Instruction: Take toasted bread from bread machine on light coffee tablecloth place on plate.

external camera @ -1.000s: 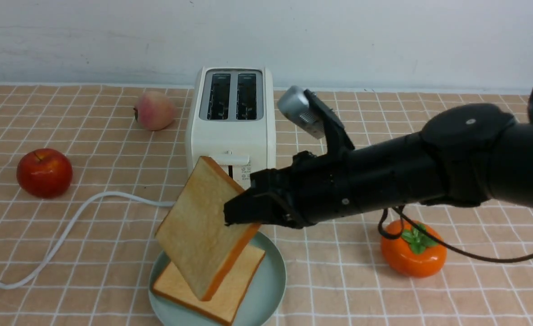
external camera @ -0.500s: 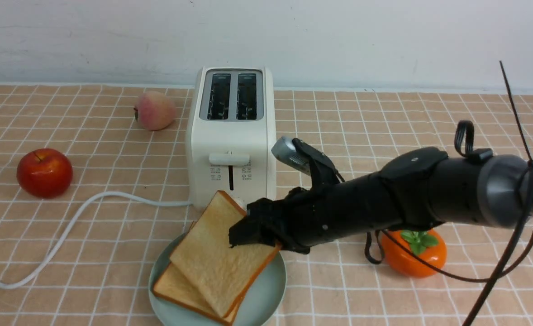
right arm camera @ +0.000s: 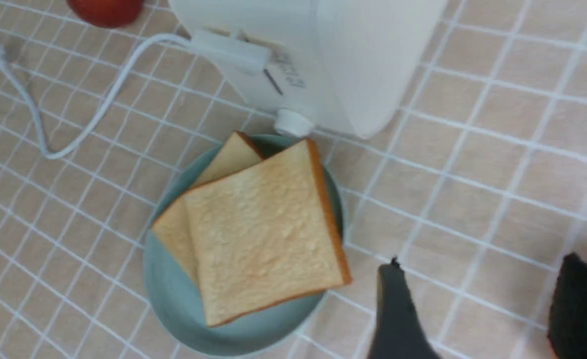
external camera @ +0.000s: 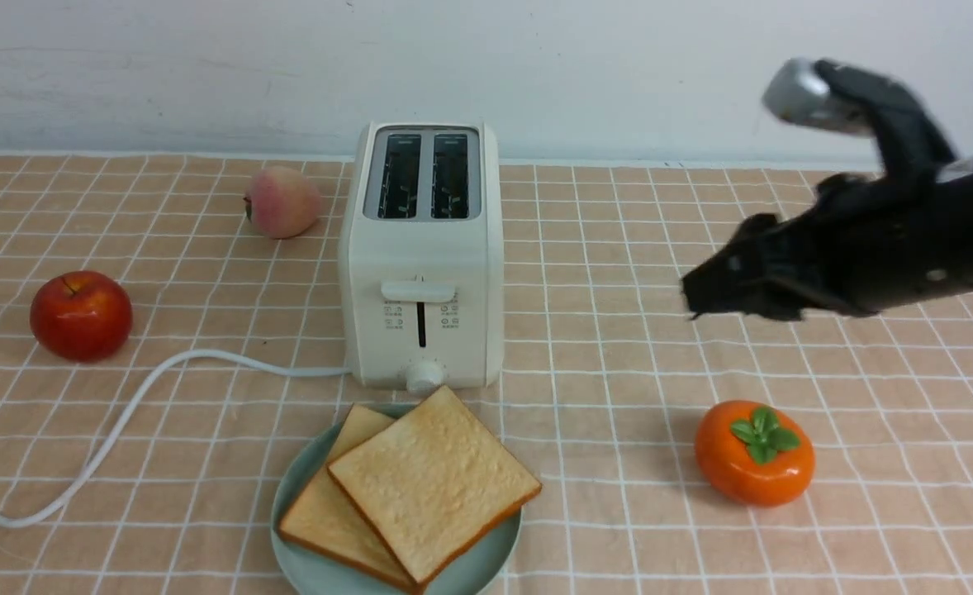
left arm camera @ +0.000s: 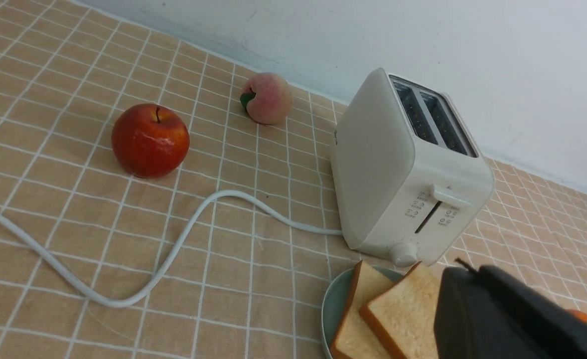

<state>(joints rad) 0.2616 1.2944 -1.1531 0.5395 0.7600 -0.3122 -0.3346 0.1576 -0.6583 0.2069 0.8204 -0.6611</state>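
The toaster [external camera: 420,256] has tiny marks on its front, on both sides of the lever slot, too small to read. Two slices of toast [external camera: 437,483] sit on the round plate [external camera: 486,549], one partly on top of the other. The top slice pokes past the plate's edge. The plate is just in front of the toaster. The right hand [right arm camera: 478,264] is open and has no toast. The left hand [left arm camera: 465,269] is shut. Bare tablecloth [external camera: 610,430] lies between the plate and the orange fruit [external camera: 755,453].
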